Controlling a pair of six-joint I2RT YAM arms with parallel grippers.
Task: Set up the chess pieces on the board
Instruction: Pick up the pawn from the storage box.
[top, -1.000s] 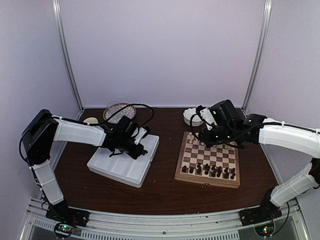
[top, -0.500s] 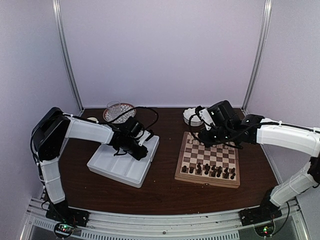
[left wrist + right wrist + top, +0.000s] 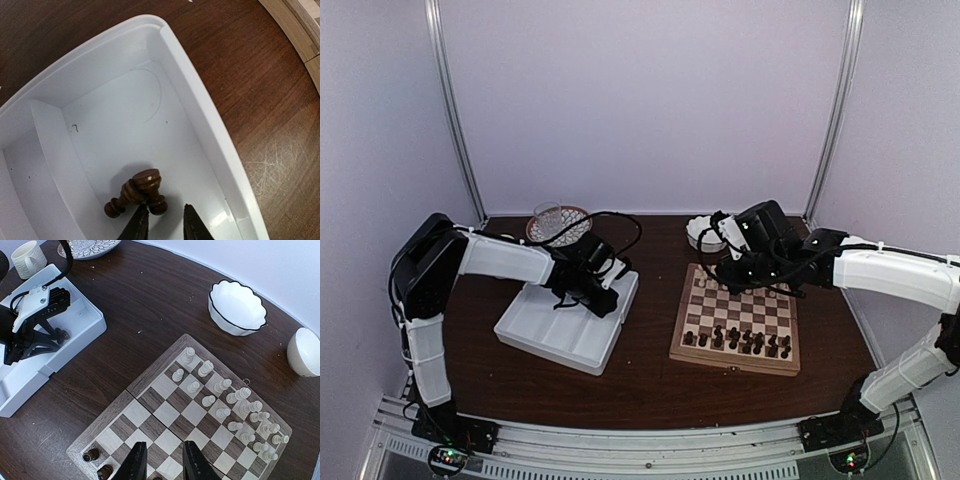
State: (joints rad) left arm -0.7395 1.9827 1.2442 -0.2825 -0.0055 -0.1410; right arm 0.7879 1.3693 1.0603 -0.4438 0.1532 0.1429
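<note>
Since a second ago the left arm has swung in over the tray; the left gripper, slightly parted and empty, sits beside two chess pieces toppled in the tray's end compartment, one lying flat with its head toward the divider, while right of the tray the right gripper, slightly parted and empty, hovers over the board.

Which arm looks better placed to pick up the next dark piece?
Left. The left gripper hangs just above two dark chess pieces lying in the white tray; the right gripper hovers over the chessboard, away from them.
</note>
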